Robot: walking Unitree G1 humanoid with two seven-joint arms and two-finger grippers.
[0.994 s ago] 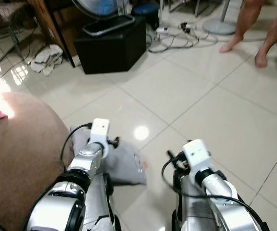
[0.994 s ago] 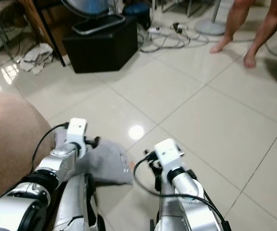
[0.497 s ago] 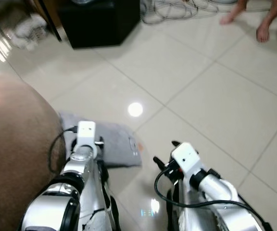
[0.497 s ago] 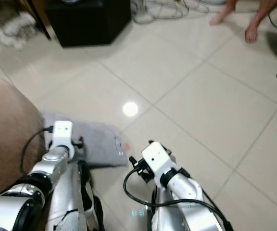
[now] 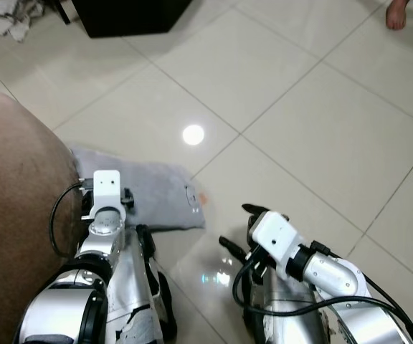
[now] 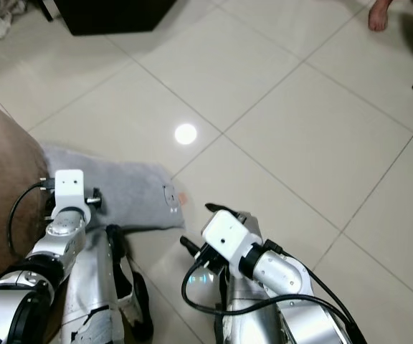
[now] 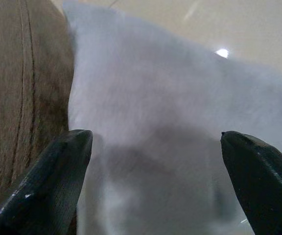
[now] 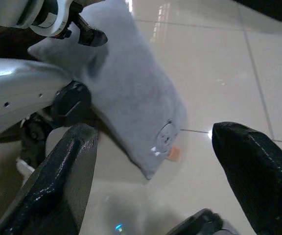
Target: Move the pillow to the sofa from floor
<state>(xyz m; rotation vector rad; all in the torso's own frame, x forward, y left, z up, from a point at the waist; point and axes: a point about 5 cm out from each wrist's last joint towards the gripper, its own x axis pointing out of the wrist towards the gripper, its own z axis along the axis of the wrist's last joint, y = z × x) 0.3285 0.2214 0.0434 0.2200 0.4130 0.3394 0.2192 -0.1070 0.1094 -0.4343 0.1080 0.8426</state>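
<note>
A flat grey pillow [image 5: 153, 195] lies on the pale tiled floor, its left end against the brown sofa [image 5: 13, 215]. My left arm [image 5: 106, 208] reaches down over that end. In the left wrist view the left gripper [image 7: 160, 181] is open, its fingers [image 7: 58, 171] spread wide just above the pillow [image 7: 151, 112], beside the sofa's side [image 7: 23, 88]. My right gripper [image 5: 239, 228] is open and hangs over bare floor to the right of the pillow. The right wrist view looks at the pillow's tagged corner [image 8: 163, 139] between its spread fingers [image 8: 258, 171].
A black box [image 5: 124, 14] stands at the back left, with crumpled white cloth [image 5: 6, 11] beside it. A person's foot [image 5: 400, 13] is at the far right. Open tiled floor [image 5: 321, 122] stretches ahead and to the right.
The camera has tipped down and moved closer, so the pillow sits higher in the picture. My right gripper has swung left toward the pillow; the left stays over its sofa end.
</note>
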